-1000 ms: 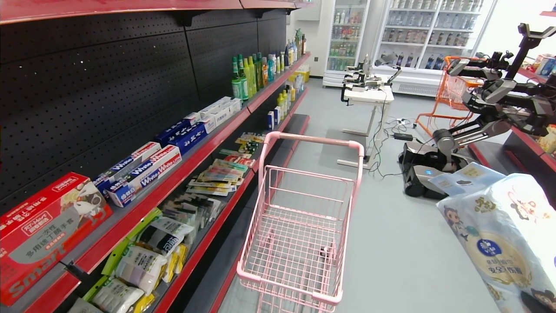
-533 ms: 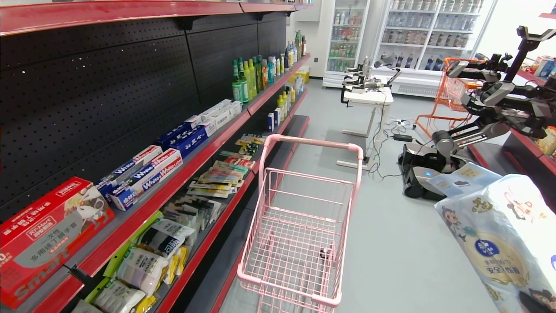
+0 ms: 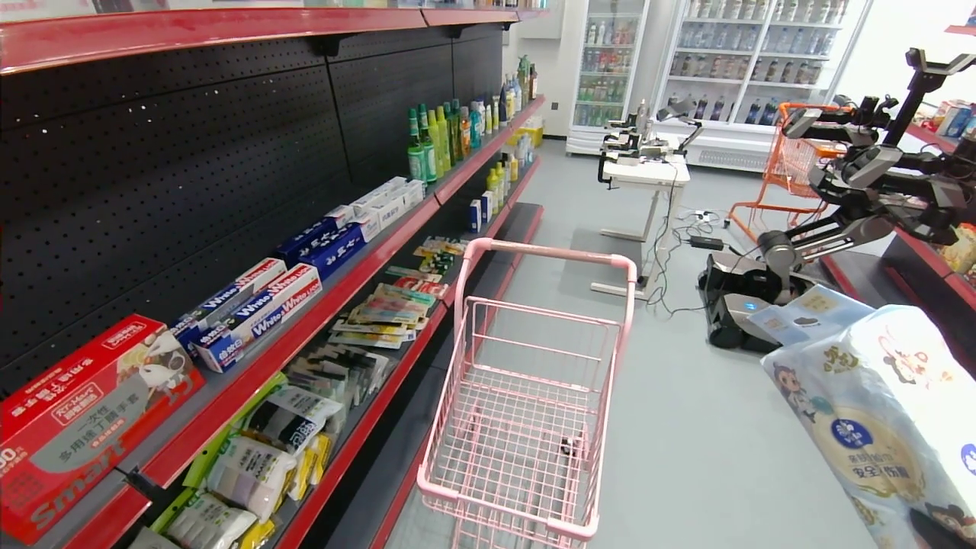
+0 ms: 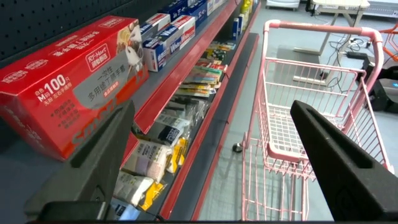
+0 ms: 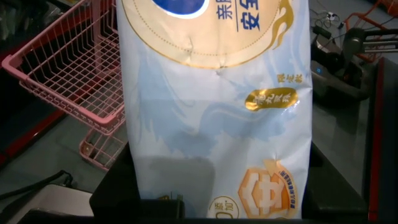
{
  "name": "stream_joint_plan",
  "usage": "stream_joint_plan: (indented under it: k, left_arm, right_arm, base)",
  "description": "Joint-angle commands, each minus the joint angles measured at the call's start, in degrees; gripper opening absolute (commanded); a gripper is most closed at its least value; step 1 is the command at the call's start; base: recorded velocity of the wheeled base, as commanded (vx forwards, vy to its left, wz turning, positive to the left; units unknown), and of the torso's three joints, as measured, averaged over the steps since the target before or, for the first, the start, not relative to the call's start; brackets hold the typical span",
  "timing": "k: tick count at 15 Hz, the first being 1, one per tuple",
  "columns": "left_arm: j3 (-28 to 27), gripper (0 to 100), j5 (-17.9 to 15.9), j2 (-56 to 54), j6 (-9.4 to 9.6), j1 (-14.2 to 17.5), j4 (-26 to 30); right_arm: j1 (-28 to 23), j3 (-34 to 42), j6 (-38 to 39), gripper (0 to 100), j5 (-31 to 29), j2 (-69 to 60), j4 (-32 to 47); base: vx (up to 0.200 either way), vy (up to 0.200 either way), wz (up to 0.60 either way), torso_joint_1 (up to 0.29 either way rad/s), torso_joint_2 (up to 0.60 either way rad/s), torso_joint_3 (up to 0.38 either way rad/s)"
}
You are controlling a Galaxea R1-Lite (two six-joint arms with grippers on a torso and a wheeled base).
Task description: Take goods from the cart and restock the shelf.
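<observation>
Cart (image 3: 549,252) looks empty; right end effector (image 5: 217,193) clamps an unshelved tissue pack (image 3: 877,427) at 4 o'clock, left end effector (image 4: 214,168) spread apart.

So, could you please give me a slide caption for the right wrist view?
Right gripper clamps a white pack, with the pink cart to one side.

Bright, even light; wide-angle edge distortion
</observation>
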Motion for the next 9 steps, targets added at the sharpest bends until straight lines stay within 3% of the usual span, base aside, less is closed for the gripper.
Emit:
stream_joint_plan:
  k: [1, 9]
  left_arm:
    - [0.0, 100, 0.0, 0.0, 0.0, 0.0, 0.0]
    - [0.0, 100, 0.0, 0.0, 0.0, 0.0, 0.0]
  right_arm:
    - [-0.1, 0.2, -0.1, 0, 0.0, 0.2, 0.0]
    - [0.0, 0.1, -0.8, 0, -0.4, 0.9, 0.0]
  base:
    - [0.0, 0.0, 0.6, 0.002, 0.0, 0.002]
    - [0.0, 0.0, 0.6, 0.004, 0.0, 0.001]
